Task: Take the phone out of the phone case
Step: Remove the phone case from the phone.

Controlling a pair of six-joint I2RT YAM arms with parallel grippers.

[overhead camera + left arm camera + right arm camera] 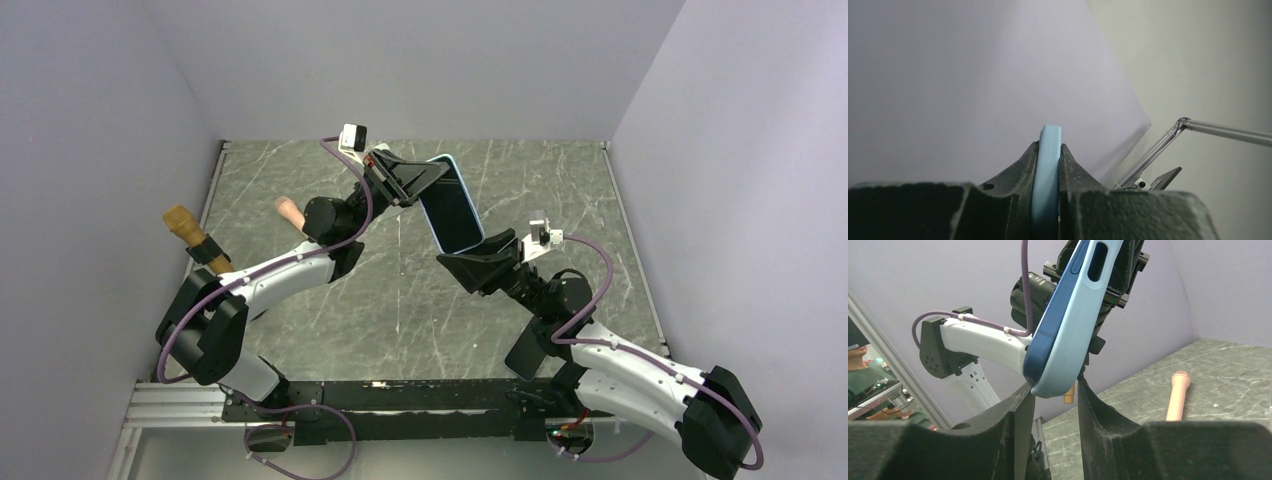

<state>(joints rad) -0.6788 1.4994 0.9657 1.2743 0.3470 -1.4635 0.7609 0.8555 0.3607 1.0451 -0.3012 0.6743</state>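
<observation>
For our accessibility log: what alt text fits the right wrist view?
A phone in a light blue case hangs tilted from the left pincer, its lower corner between the fingers of the right pincer. A pinkish rod lies on the marble table behind.

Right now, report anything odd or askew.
Nothing looks broken. The phone, in its case, hangs tilted in mid-air: left pincer clamps its upper end, right pincer straddles its lower corner.
</observation>
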